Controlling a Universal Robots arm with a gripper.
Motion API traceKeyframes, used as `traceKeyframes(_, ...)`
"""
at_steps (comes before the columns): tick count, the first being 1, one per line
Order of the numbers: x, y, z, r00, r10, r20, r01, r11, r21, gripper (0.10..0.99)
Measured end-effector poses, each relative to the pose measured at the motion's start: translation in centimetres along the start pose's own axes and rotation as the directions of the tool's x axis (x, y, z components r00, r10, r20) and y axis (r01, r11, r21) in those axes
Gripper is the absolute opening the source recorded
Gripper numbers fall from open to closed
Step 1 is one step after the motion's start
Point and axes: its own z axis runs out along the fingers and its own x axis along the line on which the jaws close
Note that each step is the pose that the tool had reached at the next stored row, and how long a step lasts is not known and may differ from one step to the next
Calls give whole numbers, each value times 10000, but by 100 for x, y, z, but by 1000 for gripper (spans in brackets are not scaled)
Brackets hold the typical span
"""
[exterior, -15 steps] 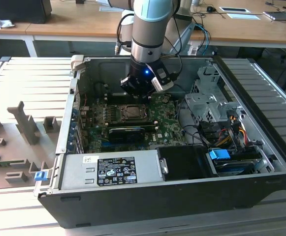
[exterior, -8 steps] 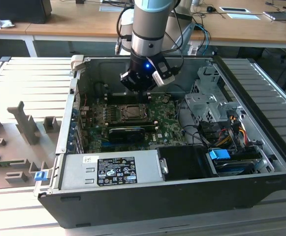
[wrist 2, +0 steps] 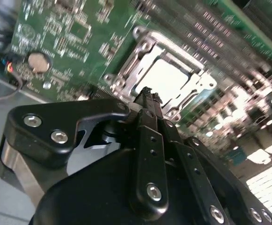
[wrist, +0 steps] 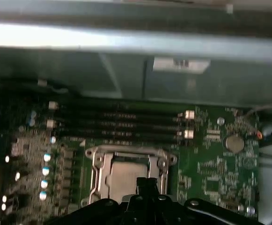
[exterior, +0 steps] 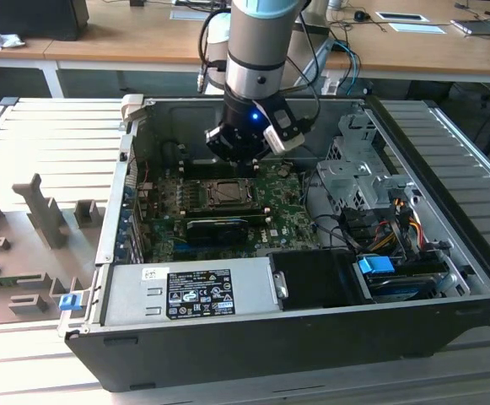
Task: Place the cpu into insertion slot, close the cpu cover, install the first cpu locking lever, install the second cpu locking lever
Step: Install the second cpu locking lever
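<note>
My hand (exterior: 246, 158) hangs just above the insertion slot (exterior: 226, 193) inside the open computer case (exterior: 312, 337), with its fingertips (wrist 2: 147, 97) pressed together and nothing between them; in both wrist views the closed tips sit right at the slot's near edge (wrist: 145, 183). Taking the insertion slot as my landmark, the cpu (wrist 2: 166, 77) lies flat in its centre, silvery face up, edges square with the socket rim; being square, it has no long axis I can pick out. The cpu cover (wrist 2: 173, 55) lies down flat around it, its window framing the chip, and I see the same frame in the first wrist view (wrist: 131, 157). I cannot tell how the locking levers stand. The green motherboard (exterior: 287, 207) surrounds the slot. Beyond the slot, toward the case's far wall, the memory slots (wrist: 121, 122) run parallel to the slot's far edge. A round coin battery (wrist: 233, 143) sits on the board well off to one side of the slot. The case rests on a grey slatted table (exterior: 51, 143).
</note>
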Motion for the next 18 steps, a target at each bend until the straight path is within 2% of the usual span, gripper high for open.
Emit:
traceKeyframes(1, 5, -59, -4, 10000, -1, 0, 1, 10000, 0, 106)
traceKeyframes(3, 7, -101, -6, 10000, -7, -1, 7, 10000, -15, 106)
traceKeyframes(5, 9, -139, -7, 10000, -14, 2, 15, 9999, -119, 106)
traceKeyframes(6, 10, -160, -6, 10000, -25, 11, 26, 9996, -264, 106)
traceKeyframes(7, 12, -181, -5, 10000, -33, 17, 34, 9994, -358, 106)
traceKeyframes(9, 15, -223, -1, 10000, -41, 19, 41, 9991, -415, 106)
traceKeyframes(18, 32, -415, 47, 9998, -182, -15, 181, 9989, -436, 106)
